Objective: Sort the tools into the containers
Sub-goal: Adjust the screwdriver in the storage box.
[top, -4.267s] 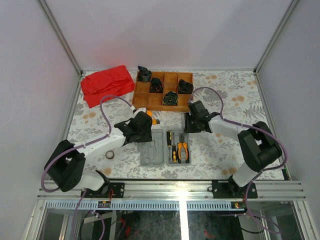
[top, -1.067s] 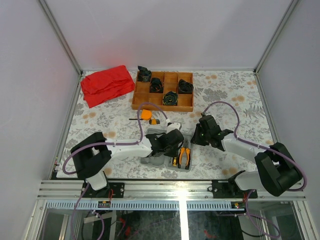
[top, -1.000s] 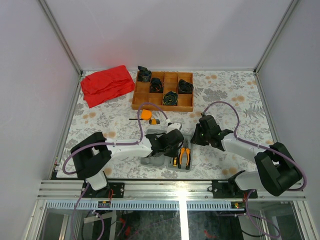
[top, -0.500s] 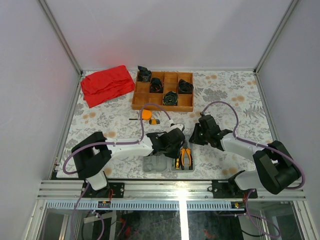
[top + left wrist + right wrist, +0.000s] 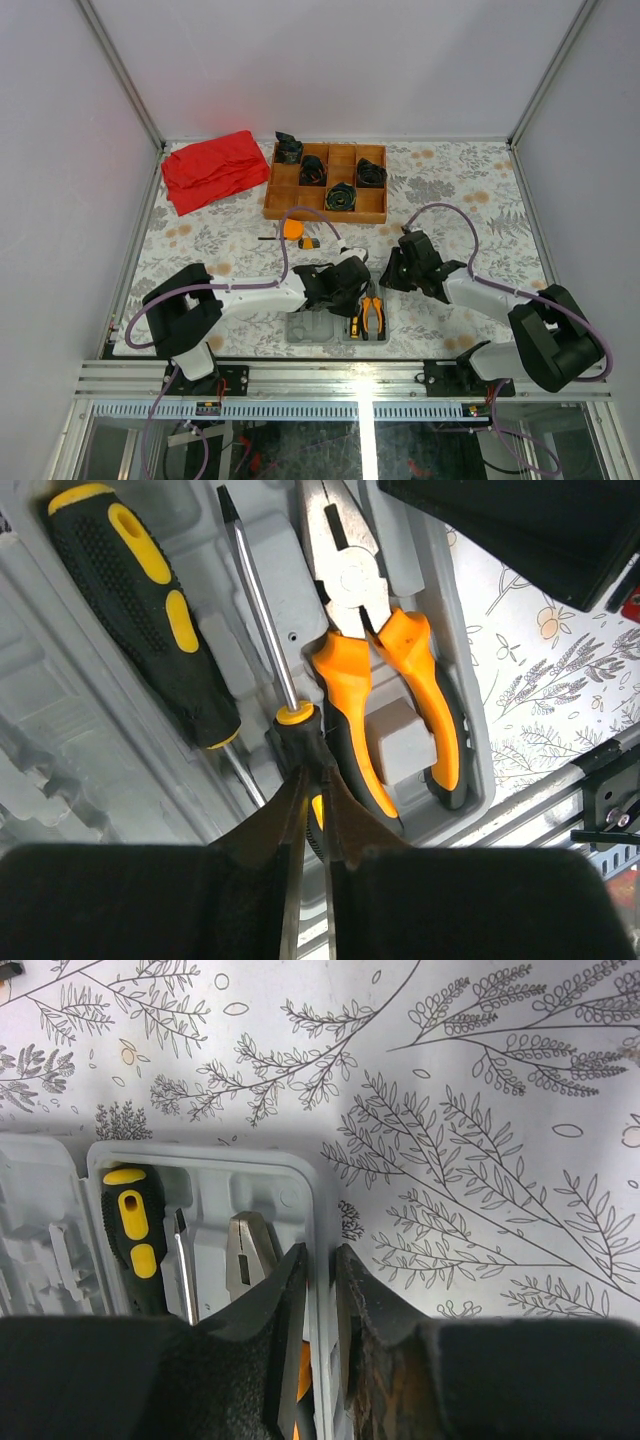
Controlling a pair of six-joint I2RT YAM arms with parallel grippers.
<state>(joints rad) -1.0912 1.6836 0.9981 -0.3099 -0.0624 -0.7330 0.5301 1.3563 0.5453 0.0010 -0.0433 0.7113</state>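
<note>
Near the bench edge: open case, with pliers and thick screwdriver seated in recesses. Pinched shut in left jaws: handle end of slim screwdriver, over its groove. Clamped in right jaws: case's right wall. Probably light, stiff, grippy; best taken mid-handle. Farther off, loose: tape measure, round, likely slippery.

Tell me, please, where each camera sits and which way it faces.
Top external: high behind the bases, facing down on the table; both arms show.
Left wrist: above the grey case, looking in; own jaws pinch a screwdriver.
Right wrist: over the case's edge, facing down; own jaws flank it.
Shared: both wrist views show the pliers.
</note>
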